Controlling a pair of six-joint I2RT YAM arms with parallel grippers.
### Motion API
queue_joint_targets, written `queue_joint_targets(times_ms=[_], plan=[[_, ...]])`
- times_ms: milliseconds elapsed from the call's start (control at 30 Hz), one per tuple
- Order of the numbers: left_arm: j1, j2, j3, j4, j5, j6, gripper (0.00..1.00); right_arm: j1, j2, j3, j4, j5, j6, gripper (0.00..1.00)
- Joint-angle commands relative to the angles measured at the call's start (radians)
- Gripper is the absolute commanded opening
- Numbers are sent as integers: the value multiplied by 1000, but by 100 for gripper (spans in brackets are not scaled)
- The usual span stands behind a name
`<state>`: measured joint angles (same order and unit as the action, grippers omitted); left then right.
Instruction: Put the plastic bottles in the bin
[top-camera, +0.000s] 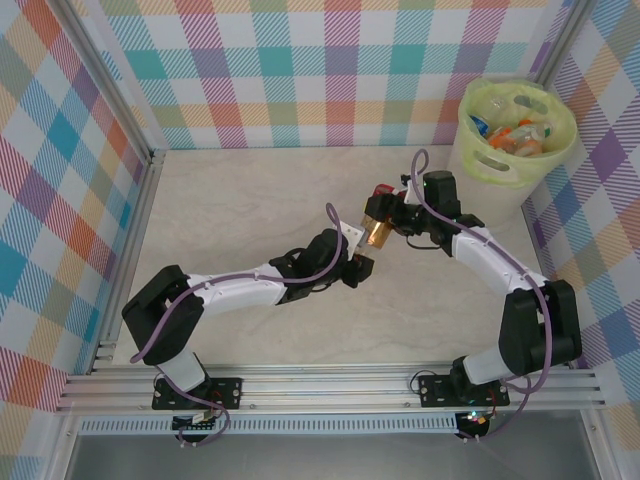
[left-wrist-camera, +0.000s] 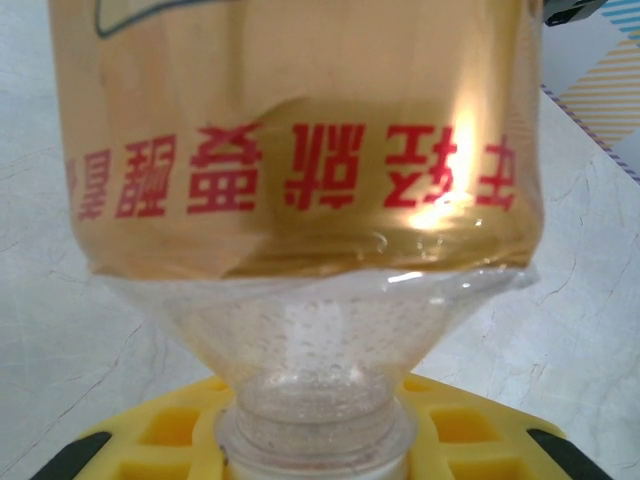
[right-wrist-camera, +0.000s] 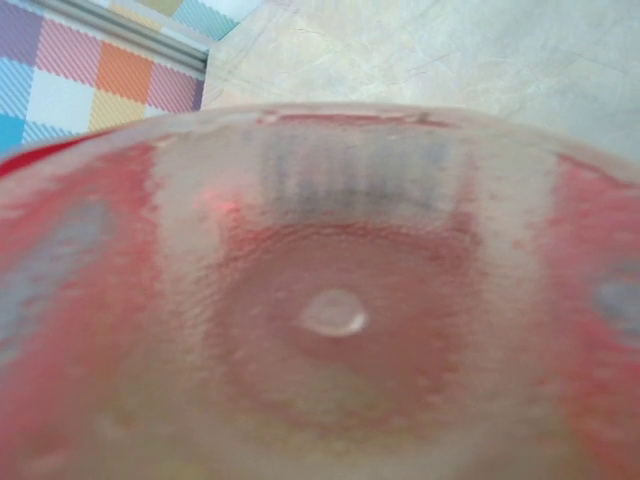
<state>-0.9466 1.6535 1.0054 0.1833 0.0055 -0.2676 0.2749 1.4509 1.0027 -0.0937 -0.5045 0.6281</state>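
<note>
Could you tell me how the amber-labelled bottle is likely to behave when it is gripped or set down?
The amber-labelled bottle looks empty, with only droplets inside its clear shoulder, so it is probably light. Its creased label suggests thin walls that may dent under a firm squeeze. Being round, it would likely roll if laid down.

my left arm (top-camera: 240, 290) stretches low toward centre, left gripper (top-camera: 361, 263) clamped on a bottle (top-camera: 377, 232). my right arm (top-camera: 490, 255) folds inward, right gripper (top-camera: 393, 213) alongside it, jaws unreadable.
</note>
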Motion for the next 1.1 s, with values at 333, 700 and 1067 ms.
queue_joint_targets(times_ms=[333, 700, 1067], plan=[[32, -124, -71, 171, 109, -36, 95, 7, -94, 54, -6, 111, -58, 58], [127, -350, -272, 260, -30, -119, 100, -131, -111, 236, -7, 180, -45, 58], [167, -462, -405, 251, -113, -183, 100, -376, 8, 491, 75, 268, 61, 57]])
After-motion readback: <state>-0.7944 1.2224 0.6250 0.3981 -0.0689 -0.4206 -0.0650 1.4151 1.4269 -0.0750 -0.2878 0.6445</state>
